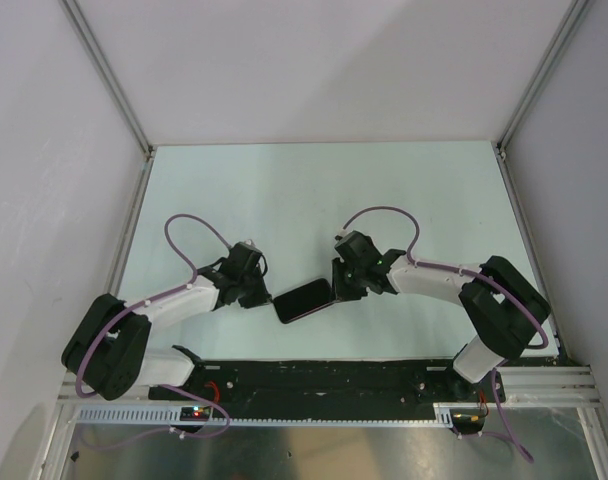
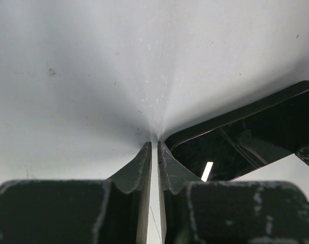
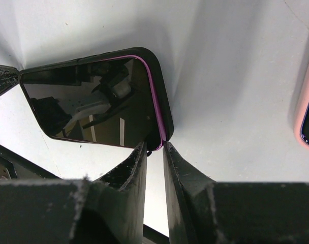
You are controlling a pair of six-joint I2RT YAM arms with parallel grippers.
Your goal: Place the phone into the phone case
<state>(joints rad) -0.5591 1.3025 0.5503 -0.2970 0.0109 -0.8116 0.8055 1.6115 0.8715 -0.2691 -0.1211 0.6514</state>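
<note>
The phone (image 1: 304, 300) is a dark slab with a glossy black screen (image 3: 93, 101) and a thin purple rim. It lies between my two grippers near the table's front. A black phone case (image 3: 162, 96) borders it along the sides that show. My right gripper (image 3: 155, 145) is closing on the phone's near corner, one fingertip on each side of the purple rim; in the top view this gripper (image 1: 334, 287) is at the phone's right end. My left gripper (image 2: 154, 145) is shut with nothing in it. Its tips rest on the table against the phone's (image 2: 246, 142) left corner.
A pink-edged object with a dark face (image 3: 306, 109) shows at the right border of the right wrist view; under the right arm it is hidden from above. The white table (image 1: 314, 190) is walled in by grey panels, and a black rail (image 1: 314, 378) runs along its front edge.
</note>
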